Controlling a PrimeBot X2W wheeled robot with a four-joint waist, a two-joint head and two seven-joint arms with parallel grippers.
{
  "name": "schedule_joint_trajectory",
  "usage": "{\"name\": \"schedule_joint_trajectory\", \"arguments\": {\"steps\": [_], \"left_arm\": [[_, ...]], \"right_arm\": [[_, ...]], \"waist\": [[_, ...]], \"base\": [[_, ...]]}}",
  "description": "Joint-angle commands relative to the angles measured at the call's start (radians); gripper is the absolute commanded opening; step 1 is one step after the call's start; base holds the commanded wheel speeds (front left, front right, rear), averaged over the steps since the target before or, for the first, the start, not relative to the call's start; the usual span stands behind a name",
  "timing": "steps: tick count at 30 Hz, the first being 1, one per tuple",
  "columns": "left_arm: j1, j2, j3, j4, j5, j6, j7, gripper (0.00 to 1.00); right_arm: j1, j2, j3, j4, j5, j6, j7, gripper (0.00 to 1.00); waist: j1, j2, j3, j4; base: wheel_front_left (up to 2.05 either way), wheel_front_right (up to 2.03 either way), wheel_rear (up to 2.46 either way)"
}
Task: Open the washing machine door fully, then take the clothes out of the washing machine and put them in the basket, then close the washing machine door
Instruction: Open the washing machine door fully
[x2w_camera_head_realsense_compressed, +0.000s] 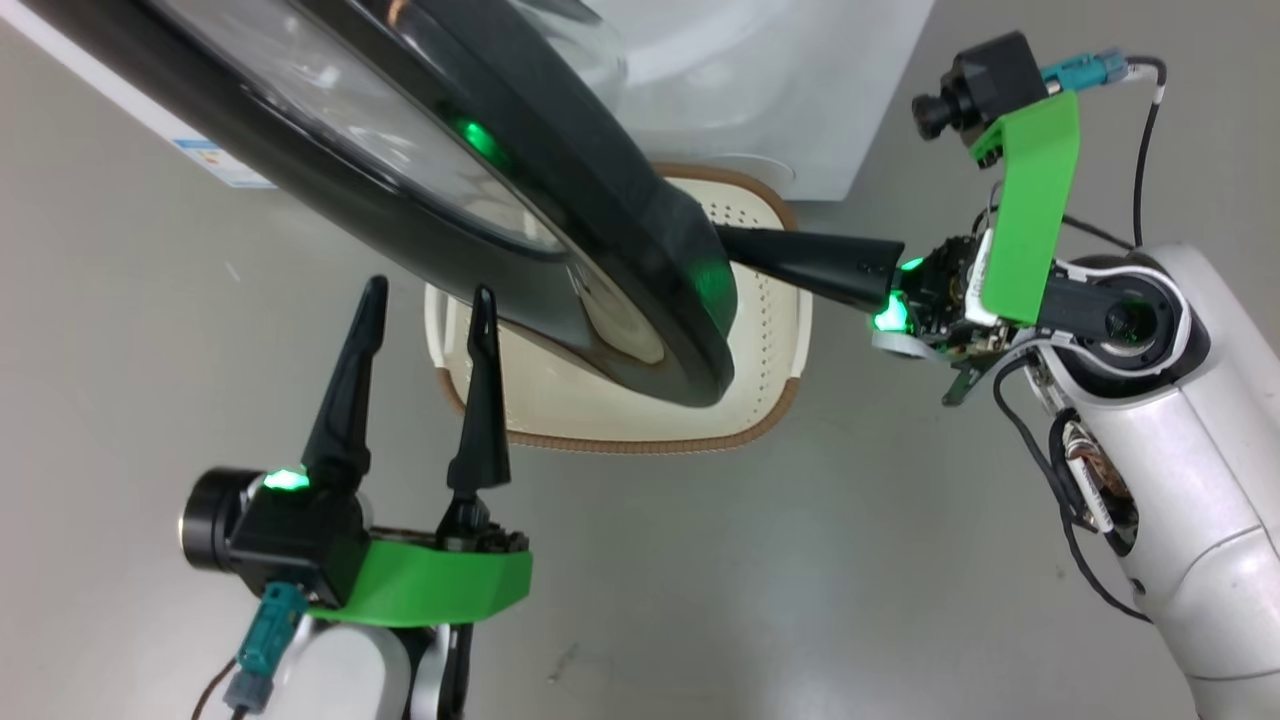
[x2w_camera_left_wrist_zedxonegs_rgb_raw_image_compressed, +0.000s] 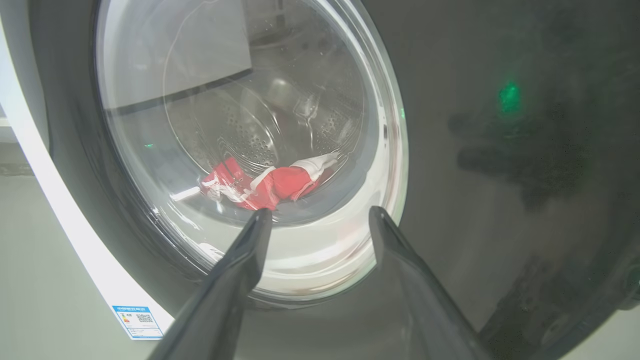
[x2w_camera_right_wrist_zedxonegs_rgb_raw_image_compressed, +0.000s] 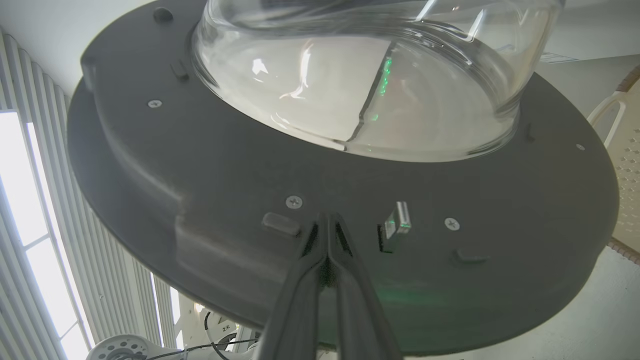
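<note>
Black and shiny: the wide rim of the washing machine door (x2w_camera_head_realsense_compressed: 600, 200), standing partway open from the white washing machine (x2w_camera_head_realsense_compressed: 780, 90) and hanging over the basket (x2w_camera_head_realsense_compressed: 640, 446) in the head view. Clear bulgy glass (x2w_camera_head_realsense_compressed: 350, 110) in the middle of it. Cream basket with a brown rim, down on the grey floor (x2w_camera_head_realsense_compressed: 800, 560) just in front of the machine, partly hidden under the door.

Left gripper (x2w_camera_head_realsense_compressed: 430, 290) at the lower left, two dark fingers spread wide apart, pinching nothing, pointing up at the outer side of the door and close to it. Seen through the glass in the left wrist view, just above those fingers: the clothes (x2w_camera_left_wrist_zedxonegs_rgb_raw_image_compressed: 265, 182), red with white bits, lying low in the steel drum (x2w_camera_left_wrist_zedxonegs_rgb_raw_image_compressed: 250, 135) (inside the machine, not in the basket).

Right gripper (x2w_camera_head_realsense_compressed: 740, 245) stretched in from the right, fingers pressed tight together, nothing between them. Tips tucked behind the door's edge in the head view. In the right wrist view, the same tips up at the dull grey inner face of the door, between a silver screw (x2w_camera_right_wrist_zedxonegs_rgb_raw_image_compressed: 294, 202) and the little metal latch (x2w_camera_right_wrist_zedxonegs_rgb_raw_image_compressed: 398, 222). Touching it or just short of it, hard to tell.
</note>
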Motion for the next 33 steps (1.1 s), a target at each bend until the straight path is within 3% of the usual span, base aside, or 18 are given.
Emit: {"name": "schedule_joint_trajectory", "arguments": {"steps": [1,33], "left_arm": [[0.023,0.015,0.033,-0.020,-0.003,0.012,-0.008,1.00],[0.154,0.015,0.029,0.040,-0.075,0.038,-0.008,1.00]], "right_arm": [[0.027,0.017,0.011,-0.031,-0.003,0.007,0.003,0.00],[0.236,0.050,0.080,0.021,-0.009,0.007,0.006,0.00]], "waist": [[0.0000,0.0000,-0.022,0.022],[0.0000,0.0000,-0.255,0.277]], "base": [[0.00,0.00,0.00],[0.00,0.00,0.00]]}}
